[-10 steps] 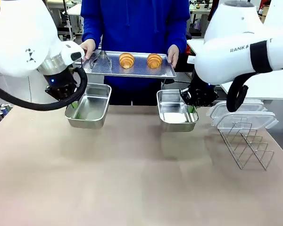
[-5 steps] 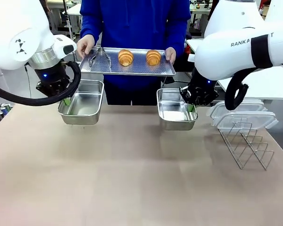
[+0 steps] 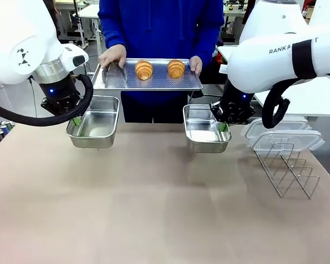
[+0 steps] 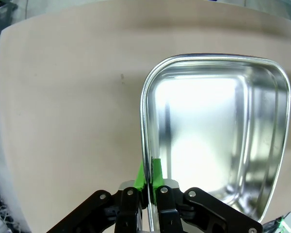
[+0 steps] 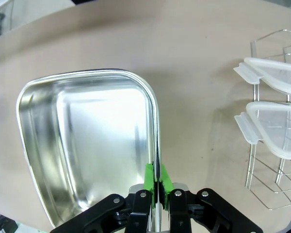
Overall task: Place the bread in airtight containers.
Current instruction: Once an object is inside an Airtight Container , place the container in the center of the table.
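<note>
Two golden-brown pieces of bread [image 3: 144, 69] [image 3: 176, 69] lie on a perforated metal tray [image 3: 148, 82] that a person in blue holds at the far side. My left gripper [image 3: 76, 120] is shut on the left rim of an empty steel container [image 3: 93, 122] [image 4: 213, 141], held well above the table. The wrist view has the green pads [image 4: 156, 172] pinching that rim. My right gripper [image 3: 224, 126] is shut on the right rim of a second empty container [image 3: 205, 129] [image 5: 87, 145], also lifted well clear of the table.
Clear plastic lids [image 3: 283, 135] [image 5: 276, 126] rest on a wire rack [image 3: 289, 168] at the table's right. Metal tongs [image 3: 114, 71] lie on the tray by the person's hand [image 3: 113, 56]. The tan tabletop [image 3: 154, 209] lies open in front.
My left arm has carried its container to the left and slightly up. The person shifted the tray a little lower and leftward. The right arm and its container have stayed put.
</note>
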`<state>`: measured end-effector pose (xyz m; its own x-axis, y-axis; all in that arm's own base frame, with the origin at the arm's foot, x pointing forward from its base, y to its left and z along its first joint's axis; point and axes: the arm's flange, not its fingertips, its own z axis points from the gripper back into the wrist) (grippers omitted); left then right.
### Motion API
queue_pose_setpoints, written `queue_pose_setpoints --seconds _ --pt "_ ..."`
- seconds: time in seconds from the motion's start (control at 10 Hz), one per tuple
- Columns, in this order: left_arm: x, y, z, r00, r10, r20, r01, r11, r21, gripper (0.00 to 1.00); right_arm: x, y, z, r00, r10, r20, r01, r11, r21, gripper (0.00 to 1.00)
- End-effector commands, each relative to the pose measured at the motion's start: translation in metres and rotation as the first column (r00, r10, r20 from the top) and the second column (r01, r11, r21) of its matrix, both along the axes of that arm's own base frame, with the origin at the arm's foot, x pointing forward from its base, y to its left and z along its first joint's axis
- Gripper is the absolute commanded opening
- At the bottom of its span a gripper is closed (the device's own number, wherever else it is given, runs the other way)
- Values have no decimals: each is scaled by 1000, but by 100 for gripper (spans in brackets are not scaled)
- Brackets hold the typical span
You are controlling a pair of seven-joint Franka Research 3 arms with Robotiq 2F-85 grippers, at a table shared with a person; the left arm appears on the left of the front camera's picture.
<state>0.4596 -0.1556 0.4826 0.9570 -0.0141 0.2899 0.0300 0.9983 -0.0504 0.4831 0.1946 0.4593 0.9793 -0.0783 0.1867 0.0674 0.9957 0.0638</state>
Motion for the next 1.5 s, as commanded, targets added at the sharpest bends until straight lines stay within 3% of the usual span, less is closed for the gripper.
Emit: queue_pose_setpoints --seconds 0.0,1.4 --pt "1 -1 5 1000 -1 10 1 1000 -3 5 -1 2 2 1000 -11 8 11 1000 -2 5" --pt "1 -1 5 1000 -1 10 1 1000 -3 5 -1 2 2 1000 -11 8 11 1000 -2 5"
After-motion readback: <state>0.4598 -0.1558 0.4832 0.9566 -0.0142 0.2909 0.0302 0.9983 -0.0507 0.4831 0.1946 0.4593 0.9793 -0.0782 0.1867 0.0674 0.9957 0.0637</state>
